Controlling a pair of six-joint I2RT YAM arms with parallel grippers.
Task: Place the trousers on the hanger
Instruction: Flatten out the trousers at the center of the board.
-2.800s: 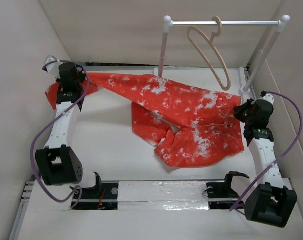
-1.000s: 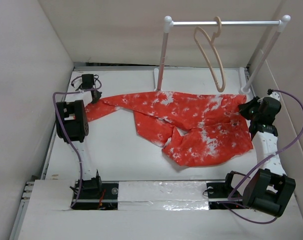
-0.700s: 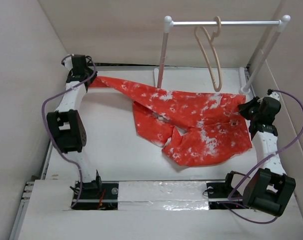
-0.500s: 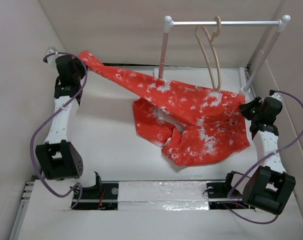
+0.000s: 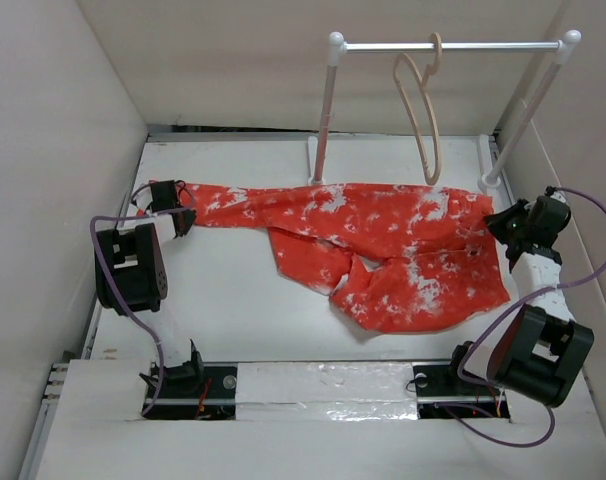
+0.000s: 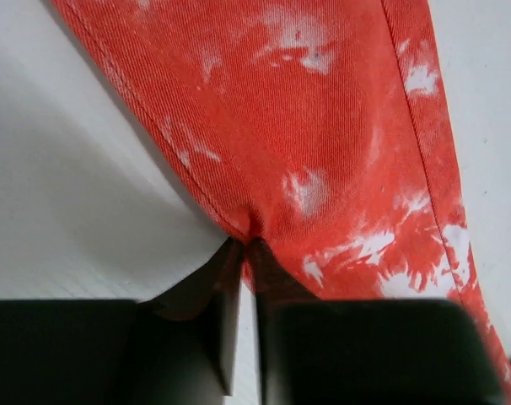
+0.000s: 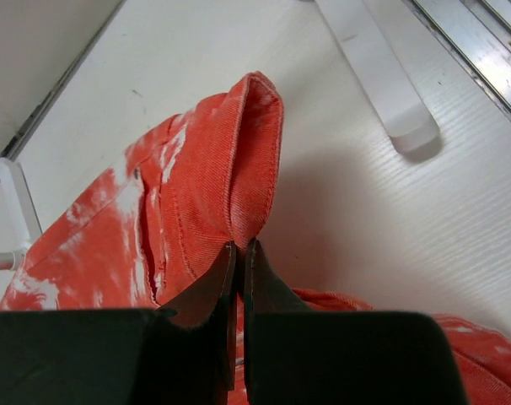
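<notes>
Red-orange twill trousers (image 5: 383, 250), white-blotched, sprawl mid-frame. Wrist views alone show stitched seams, left gripper (image 6: 243, 246) and right gripper (image 7: 240, 246) each clamped on cloth.

The trousers (image 5: 383, 240) lie on the table (image 5: 233, 310), stretched from its left edge to its right edge. The left gripper (image 6: 245, 253) grips one end at the left edge, and the right gripper (image 7: 240, 249) grips the other end at the right edge. Behind them, along the far edge toward the far right corner, stands the rack (image 5: 326, 110). The hanger (image 5: 431, 176) hangs on its rail.

White table (image 5: 223, 300), trousers (image 5: 383, 235) spread across it from the left edge to the right edge; the rack (image 5: 326, 110) stands at the far edge.
</notes>
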